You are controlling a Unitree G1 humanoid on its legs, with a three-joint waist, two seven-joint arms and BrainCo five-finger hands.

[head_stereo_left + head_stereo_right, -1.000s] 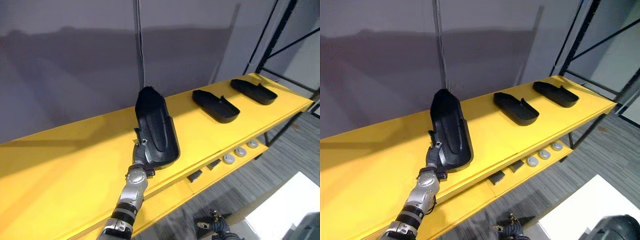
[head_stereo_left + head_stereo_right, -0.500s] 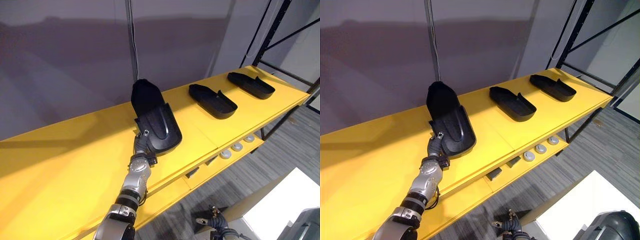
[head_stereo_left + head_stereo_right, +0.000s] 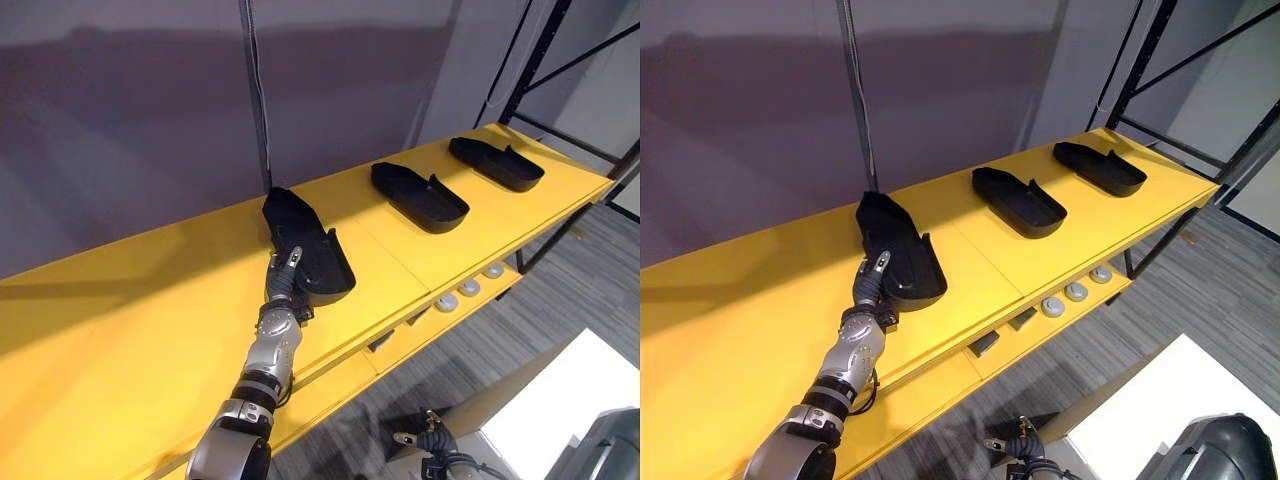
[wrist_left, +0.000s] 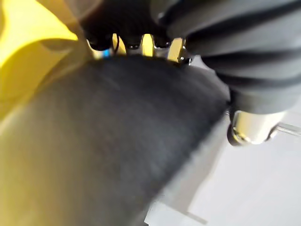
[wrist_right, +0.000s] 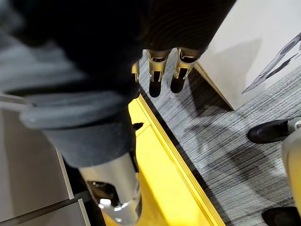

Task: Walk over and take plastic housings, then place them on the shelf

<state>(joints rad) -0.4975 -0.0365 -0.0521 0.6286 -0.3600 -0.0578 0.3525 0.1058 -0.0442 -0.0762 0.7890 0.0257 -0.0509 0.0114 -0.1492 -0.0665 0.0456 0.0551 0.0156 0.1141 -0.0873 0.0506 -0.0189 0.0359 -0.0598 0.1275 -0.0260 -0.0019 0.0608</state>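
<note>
A black plastic housing (image 3: 318, 258) lies flat on the yellow shelf (image 3: 140, 310), hollow side up. My left hand (image 3: 284, 282) is at its near end, open, with straight fingers (image 4: 134, 44) resting against the dark shell (image 4: 103, 150). Two more black housings (image 3: 418, 197) (image 3: 495, 163) lie further right on the same shelf. My right hand (image 5: 162, 70) hangs low beside the shelf's front edge, open and empty, with the fingers pointing at the floor.
A thin grey pole (image 3: 255, 100) rises behind the nearest housing, against a grey wall. A lower yellow ledge carries round silver parts (image 3: 468, 290) and small dark blocks (image 3: 983, 345). Black rack posts (image 3: 540, 60) stand at the right end. A white surface (image 3: 545, 400) is at the lower right.
The housing, which stood steeply tilted in my left hand, has come down flat onto the shelf. The left hand's fingers have straightened. The camera has also shifted.
</note>
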